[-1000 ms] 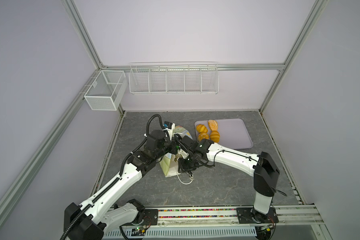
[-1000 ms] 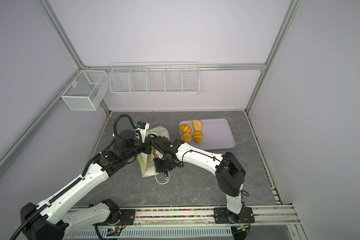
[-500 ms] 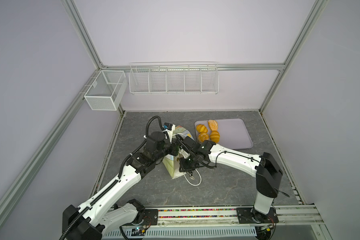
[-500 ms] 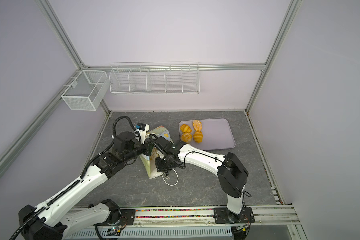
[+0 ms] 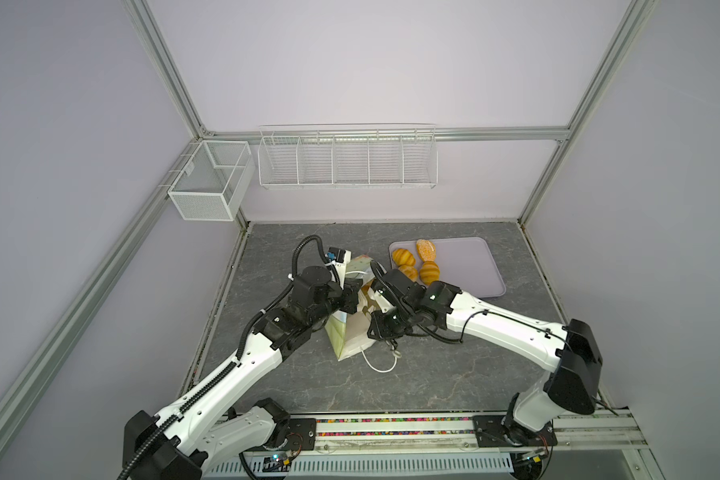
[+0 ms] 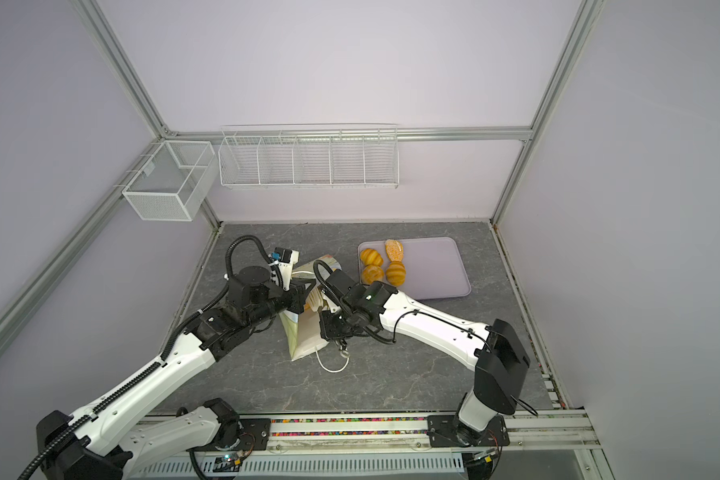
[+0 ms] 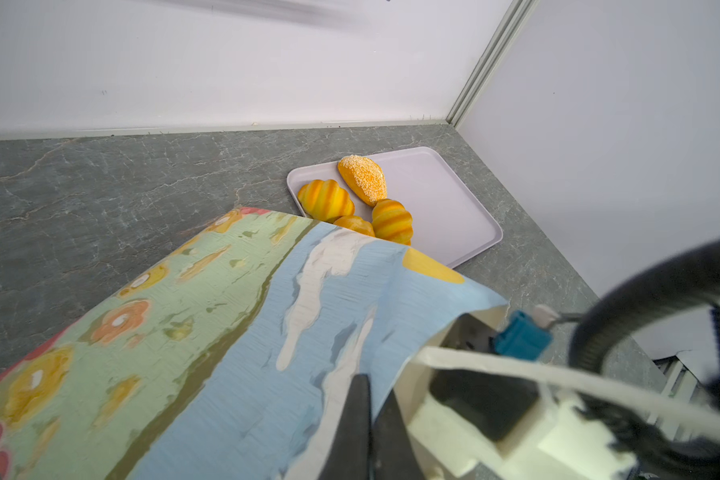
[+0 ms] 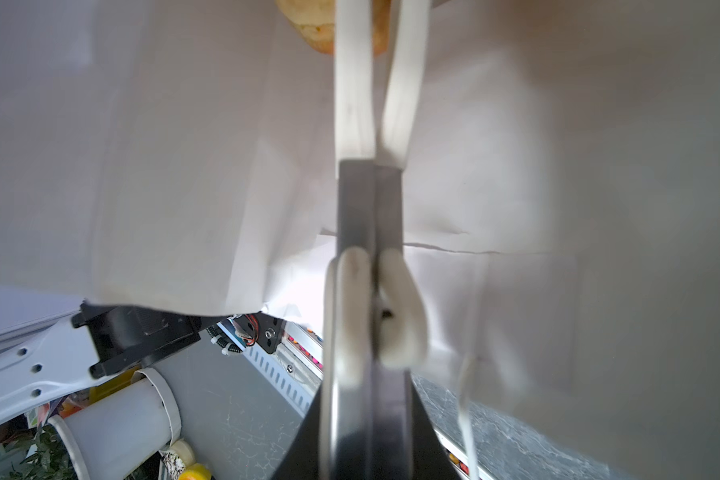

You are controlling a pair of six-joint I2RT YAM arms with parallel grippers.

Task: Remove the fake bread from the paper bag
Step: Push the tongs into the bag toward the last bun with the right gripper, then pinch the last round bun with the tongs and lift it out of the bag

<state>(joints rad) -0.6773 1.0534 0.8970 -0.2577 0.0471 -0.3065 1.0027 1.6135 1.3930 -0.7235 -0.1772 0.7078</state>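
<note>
Now | pale yellow-green paper bag (image 5: 341,336) tilted mid-frame | left jaws clamp its rim | right jaws pinch white-tipped metal tongs | four golden-orange toy breads (image 5: 404,257) on lilac tray (image 5: 466,266) beside

Beside the smooth, flat lilac plastic tray (image 7: 445,208), the tall pale paper bag (image 7: 208,324) shows a matt, faintly ribbed printed face. On the tray the orange ridged toy rolls (image 7: 325,199) gleam softly and the oval crumb-topped bun (image 7: 362,178) looks rough; the grey veined tabletop (image 7: 100,187) under it is matt.
</note>
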